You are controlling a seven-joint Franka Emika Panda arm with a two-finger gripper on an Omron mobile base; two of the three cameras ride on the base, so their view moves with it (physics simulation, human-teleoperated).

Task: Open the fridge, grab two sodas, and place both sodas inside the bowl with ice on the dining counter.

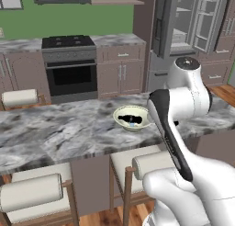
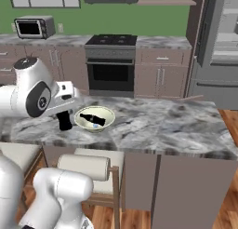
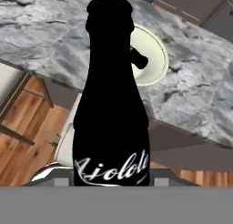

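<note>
One soda point(image 3: 111, 104) in part-open pincer point(image 2: 64, 123).

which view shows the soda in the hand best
The hand view: the held soda stands large and close, white lettering readable near its base. The right base view shows it small and dark under the hand, beside the bowl. In the left base view the arm covers it.
</note>
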